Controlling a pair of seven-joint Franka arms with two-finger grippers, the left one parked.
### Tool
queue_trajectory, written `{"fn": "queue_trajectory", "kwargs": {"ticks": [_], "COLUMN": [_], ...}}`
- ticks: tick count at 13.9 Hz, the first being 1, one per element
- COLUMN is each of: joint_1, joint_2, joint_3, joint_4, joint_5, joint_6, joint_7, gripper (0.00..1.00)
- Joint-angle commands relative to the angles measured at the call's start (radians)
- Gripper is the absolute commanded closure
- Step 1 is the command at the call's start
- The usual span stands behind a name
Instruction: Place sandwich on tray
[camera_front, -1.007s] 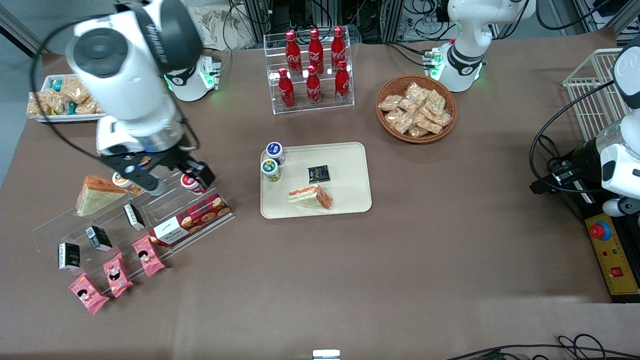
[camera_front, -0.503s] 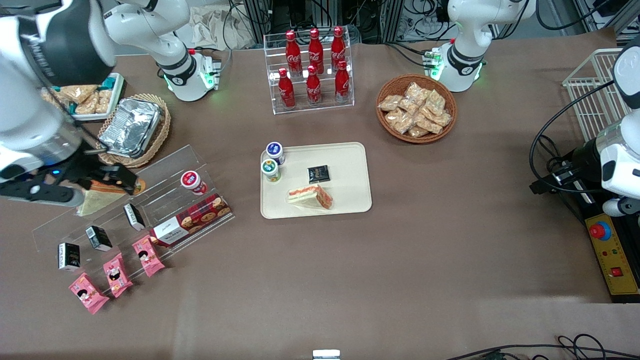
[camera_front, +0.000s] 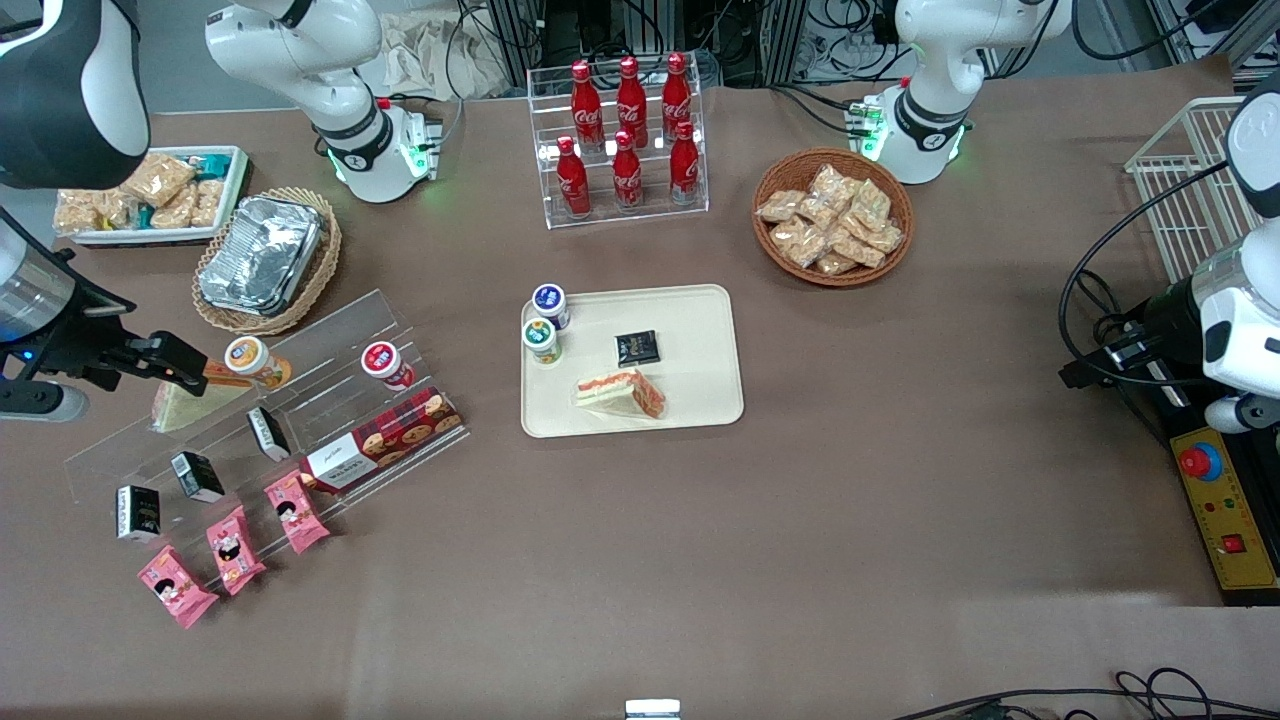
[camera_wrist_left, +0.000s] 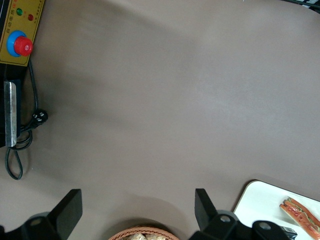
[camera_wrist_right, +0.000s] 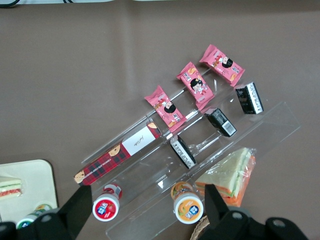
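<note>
1. The sandwich (camera_front: 621, 392) lies flat on the tray (camera_front: 700, 330), at the tray's edge nearer the front camera, cut side with its red-orange stripe facing up.
2. Sharing the tray: a small black packet (camera_front: 636, 347) just above the sandwich, and two little lidded cups (camera_front: 546, 322) at the tray's working-arm edge.
3. The gripper (camera_wrist_right: 145, 202) hangs high over the clear acrylic stepped rack (camera_front: 250, 400) at the working arm's end of the table, well apart from the tray.
4. Its fingers (camera_wrist_right: 80, 207) stand spread wide with nothing between them.
5. A second sandwich wedge (camera_wrist_right: 230, 175) sits on the rack beside an orange-lidded cup (camera_wrist_right: 188, 207).
</note>
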Motion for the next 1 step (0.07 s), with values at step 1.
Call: {"fn": "queue_trajectory", "kwargs": {"ticks": [1], "joint_1": [-0.021], "joint_2": [-0.023], "joint_3": [0.016], "joint_4": [-0.016], "joint_5": [0.017], "joint_6": [0.017], "joint_7": [-0.029], "gripper": [0.00]}}
